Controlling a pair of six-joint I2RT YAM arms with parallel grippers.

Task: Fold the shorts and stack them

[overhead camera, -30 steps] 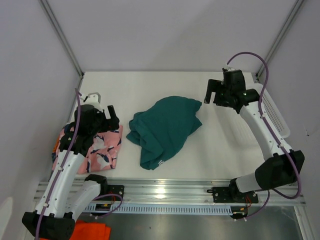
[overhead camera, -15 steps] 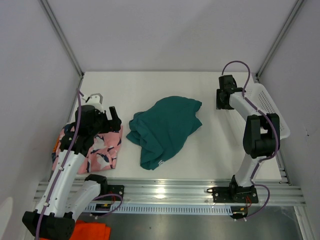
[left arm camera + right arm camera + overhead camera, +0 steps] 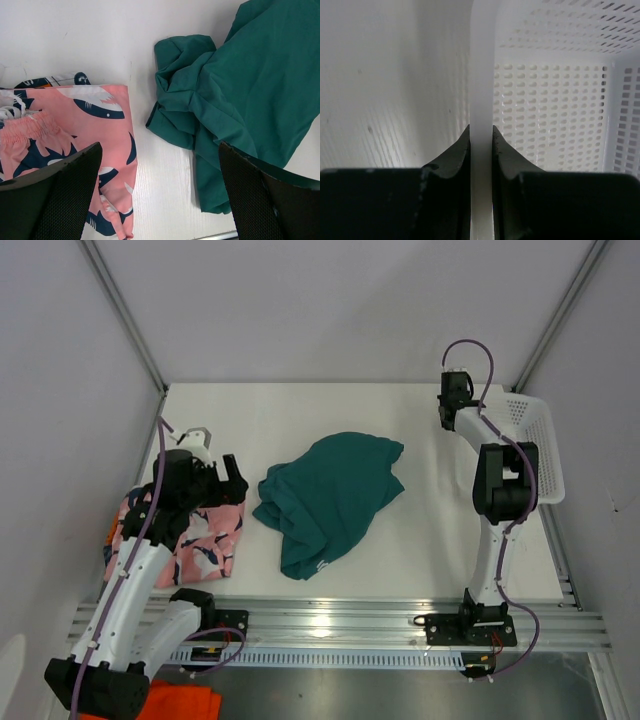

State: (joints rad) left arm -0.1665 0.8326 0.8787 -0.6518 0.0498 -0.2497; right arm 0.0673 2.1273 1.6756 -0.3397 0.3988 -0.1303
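My left claw (image 3: pixel 226 482) hangs released, jaws spread wide, over the near-left part of the white table (image 3: pixel 420 540). Directly beneath it, toward 7 o'clock, lie the pink shark shorts (image 3: pixel 195 535), flat and folded, with a sliver of the printed shorts (image 3: pixel 52 80) peeking from under their far edge.

At 3 o'clock from this claw, just beside the pink pair but not touching it, sits the green shorts (image 3: pixel 330 495), a rumpled heap in the middle of the table. In the overhead view its long axis runs from 7 o'clock up to 1 o'clock, with the bunched, folded-over edge facing my left claw.

Far right, at the table's 2 o'clock corner, my right claw (image 3: pixel 481 136) is clenched on the thin rim of the white basket (image 3: pixel 550 100), one finger on each side of the wall.

I judge the green heap is the next pair to fold. My left claw is clearly nearer; the right is well apart, with the heap at its 8 o'clock.
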